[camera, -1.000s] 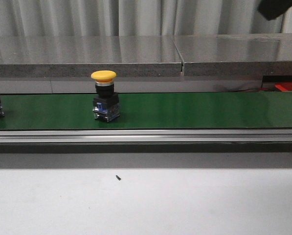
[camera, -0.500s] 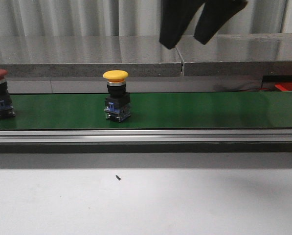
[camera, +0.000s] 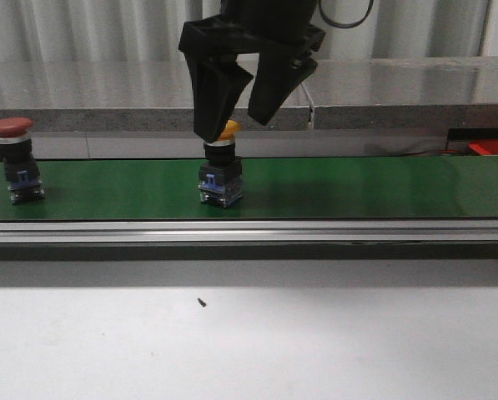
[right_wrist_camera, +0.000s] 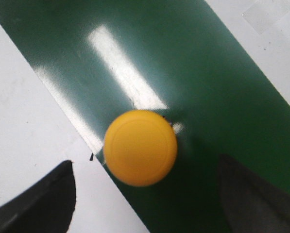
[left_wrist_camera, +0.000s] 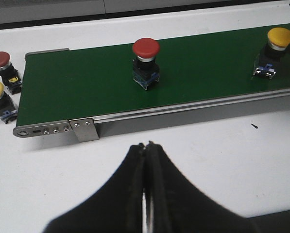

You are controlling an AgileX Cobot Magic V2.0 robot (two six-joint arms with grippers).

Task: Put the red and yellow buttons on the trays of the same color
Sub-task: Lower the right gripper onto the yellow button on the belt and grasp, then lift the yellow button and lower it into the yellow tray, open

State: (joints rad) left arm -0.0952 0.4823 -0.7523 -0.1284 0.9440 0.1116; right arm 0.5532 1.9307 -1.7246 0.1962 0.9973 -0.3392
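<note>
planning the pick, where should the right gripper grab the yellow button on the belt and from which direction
Probably from straight above, closing on the neck or black body just under the yellow button's wide cap. It stands upright on the green belt, and the mushroom cap overhangs the narrower body, giving the fingers a lip to catch under. The right gripper is open right over it, with the cap between its fingers.

backdrop: pale pleated curtain [camera: 90,29] behind a grey speckled stone ledge [camera: 148,92] | ledge: seam right of centre, glossy reflections | below ledge: white tabletop [camera: 315,342] with a small dark speck [camera: 201,302]
</note>
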